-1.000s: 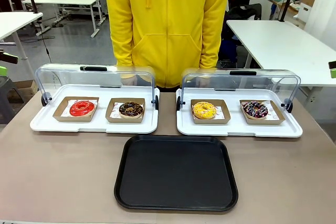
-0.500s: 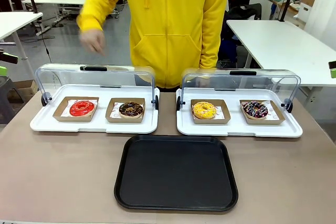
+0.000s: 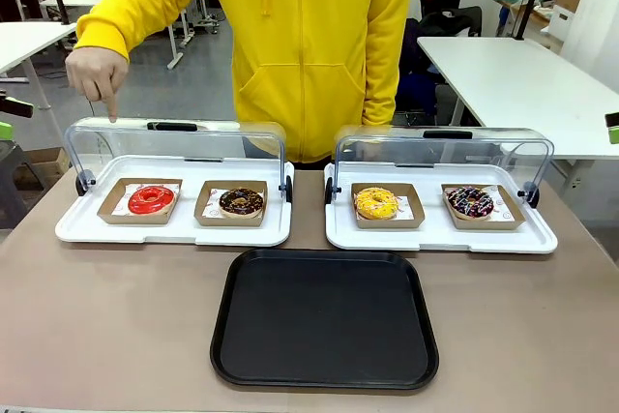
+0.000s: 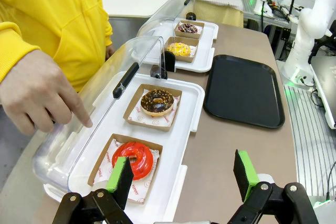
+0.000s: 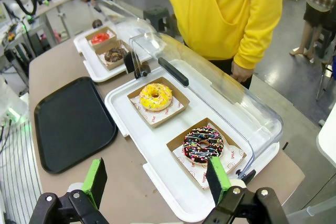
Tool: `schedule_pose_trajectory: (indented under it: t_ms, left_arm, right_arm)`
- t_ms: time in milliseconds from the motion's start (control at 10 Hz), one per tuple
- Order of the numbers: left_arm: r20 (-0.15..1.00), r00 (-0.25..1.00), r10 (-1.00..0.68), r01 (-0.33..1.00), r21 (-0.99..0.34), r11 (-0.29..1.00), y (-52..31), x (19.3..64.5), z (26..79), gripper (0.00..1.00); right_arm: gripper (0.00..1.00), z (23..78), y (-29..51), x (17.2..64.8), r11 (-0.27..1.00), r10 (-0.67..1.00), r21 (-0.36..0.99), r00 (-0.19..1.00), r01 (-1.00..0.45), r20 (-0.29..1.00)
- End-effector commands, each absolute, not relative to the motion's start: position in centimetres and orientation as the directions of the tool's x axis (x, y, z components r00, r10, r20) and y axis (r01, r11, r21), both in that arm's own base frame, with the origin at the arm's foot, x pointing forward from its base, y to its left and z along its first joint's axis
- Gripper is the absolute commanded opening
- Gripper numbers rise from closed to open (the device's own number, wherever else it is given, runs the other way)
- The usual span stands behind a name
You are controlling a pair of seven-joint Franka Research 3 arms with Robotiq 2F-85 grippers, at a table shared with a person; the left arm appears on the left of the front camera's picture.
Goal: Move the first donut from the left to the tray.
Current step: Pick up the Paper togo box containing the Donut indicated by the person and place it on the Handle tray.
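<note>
Nearest the robot, the left gripper point(image 4: 184, 174) hangs with its green-padded jaws spread as wide as they go and nothing between them, above the near edge of a white plastic display tray point(image 3: 174, 231). That looks like a ready stance for a reach. The right gripper point(image 5: 156, 177) is just as wide and empty, held over the corner of the second white display tray point(image 3: 440, 237), apparently parked out of the way.

On the brown tabletop point(image 3: 97, 336), the large flat black plastic tray point(image 3: 324, 316) lies bare between the arms, close in front of both display trays, so the carry to it is probably short.

Beyond it, the glossy red glazed ring donut point(image 3: 152, 199) sits in its shallow square brown cardboard holder point(image 3: 111, 210) at the left end of the left display tray. A chocolate-glazed donut point(image 3: 241, 202) is just beside it. The holder's raised edges likely offer the jaws a grip that spares the glaze.

The clear domed lid point(image 3: 174, 142) is swung up at the back, leaving the donuts reachable from the robot's side.

Farthest, the person's hand point(image 3: 97, 73) points one finger down over the lid's left end, seemingly singling out the red donut.
</note>
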State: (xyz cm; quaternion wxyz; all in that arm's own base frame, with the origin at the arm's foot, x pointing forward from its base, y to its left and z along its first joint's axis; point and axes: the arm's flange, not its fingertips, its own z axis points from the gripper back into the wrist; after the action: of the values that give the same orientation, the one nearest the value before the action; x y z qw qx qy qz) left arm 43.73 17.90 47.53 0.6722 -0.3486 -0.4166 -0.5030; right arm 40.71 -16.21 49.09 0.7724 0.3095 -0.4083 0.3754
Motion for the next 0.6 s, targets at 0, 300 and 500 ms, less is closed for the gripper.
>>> schedule_pose_trajectory:
  t_ms: [0,300,500]
  left_arm:
    - [0.917,0.140,-0.374,0.969,-0.048,0.243,17.84,43.62,47.52,1.00]
    - [0.917,0.140,-0.374,0.969,-0.048,0.243,17.84,43.62,47.52,1.00]
    - [0.917,0.140,-0.374,0.969,-0.048,0.243,17.84,43.62,47.52,1.00]
  right_arm:
    - [1.00,49.16,-16.14,40.86,0.519,0.317,0.161,0.364,-0.839,0.875]
    - [1.00,49.16,-16.14,40.86,0.519,0.317,0.161,0.364,-0.839,0.875]
    - [1.00,49.16,-16.14,40.86,0.519,0.317,0.161,0.364,-0.839,0.875]
